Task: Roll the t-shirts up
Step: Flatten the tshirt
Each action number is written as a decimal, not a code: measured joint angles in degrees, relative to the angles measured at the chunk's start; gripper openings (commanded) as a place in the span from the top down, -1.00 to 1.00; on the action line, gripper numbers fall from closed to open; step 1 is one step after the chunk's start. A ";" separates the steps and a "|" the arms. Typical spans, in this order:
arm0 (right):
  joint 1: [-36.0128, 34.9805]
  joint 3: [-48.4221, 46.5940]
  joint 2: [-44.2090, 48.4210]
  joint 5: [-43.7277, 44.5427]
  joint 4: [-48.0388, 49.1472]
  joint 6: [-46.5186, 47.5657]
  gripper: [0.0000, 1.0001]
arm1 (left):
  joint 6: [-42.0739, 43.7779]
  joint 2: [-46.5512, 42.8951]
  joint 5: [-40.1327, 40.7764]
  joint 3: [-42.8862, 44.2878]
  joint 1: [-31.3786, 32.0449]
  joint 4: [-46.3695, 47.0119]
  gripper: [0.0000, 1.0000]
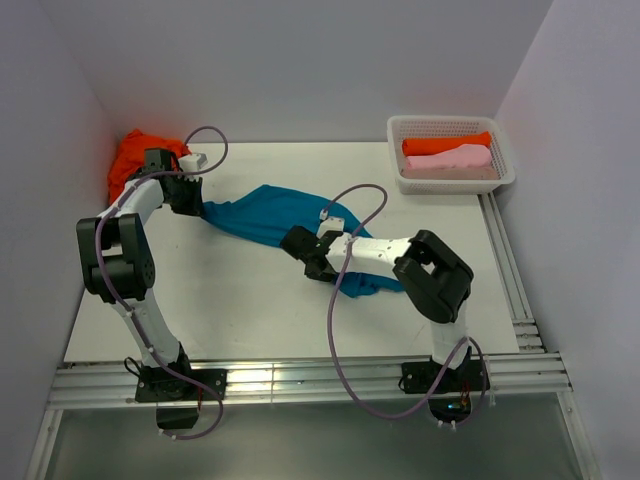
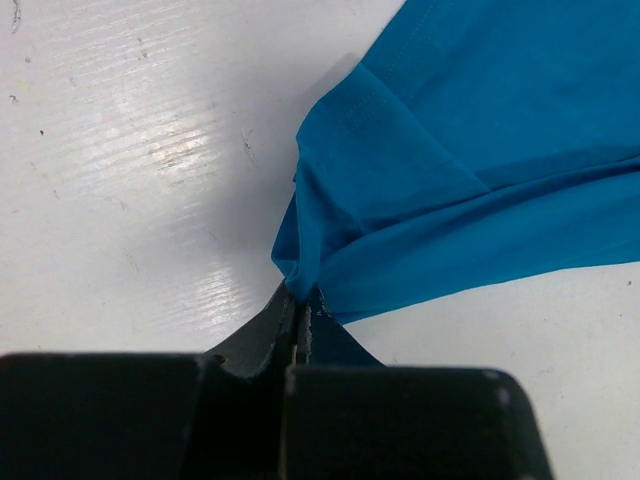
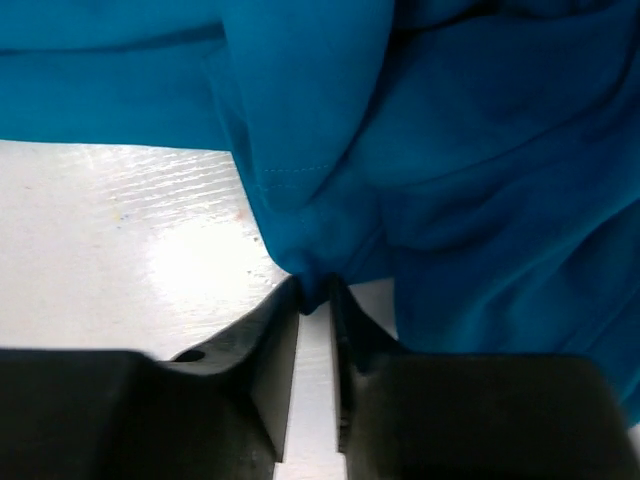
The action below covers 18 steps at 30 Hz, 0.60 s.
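Far right in the overhead view, I see the white basket [image 1: 455, 184] holding a rolled orange t-shirt [image 1: 445, 143] and a rolled pink t-shirt [image 1: 455, 160]. A loose orange heap [image 1: 135, 158] sits far left, and the teal t-shirt [image 1: 265, 212] lies mid-table. Left wrist view: the left gripper [image 2: 300, 315] is pinched tight on a teal corner. Right wrist view: the right gripper [image 3: 317, 295] is narrow, nipping a teal fold.

The left arm [image 1: 140, 200] and right arm [image 1: 380, 250], white links on black joints, each trail a looping mauve cable [image 1: 331, 310]; fingers [image 2: 260, 340] are matte black.
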<state>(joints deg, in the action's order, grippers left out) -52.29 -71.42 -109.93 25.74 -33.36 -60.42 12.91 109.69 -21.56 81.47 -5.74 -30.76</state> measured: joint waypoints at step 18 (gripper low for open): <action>0.04 -0.22 28.39 9.77 -13.07 -1.81 1.00 | 2.60 -1.53 1.95 -1.25 0.31 -0.04 0.99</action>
<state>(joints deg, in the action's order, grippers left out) -52.25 -71.64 -81.54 35.51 -46.44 -62.24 15.51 108.16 -19.62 80.23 -5.43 -30.81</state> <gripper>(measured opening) 0.010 0.022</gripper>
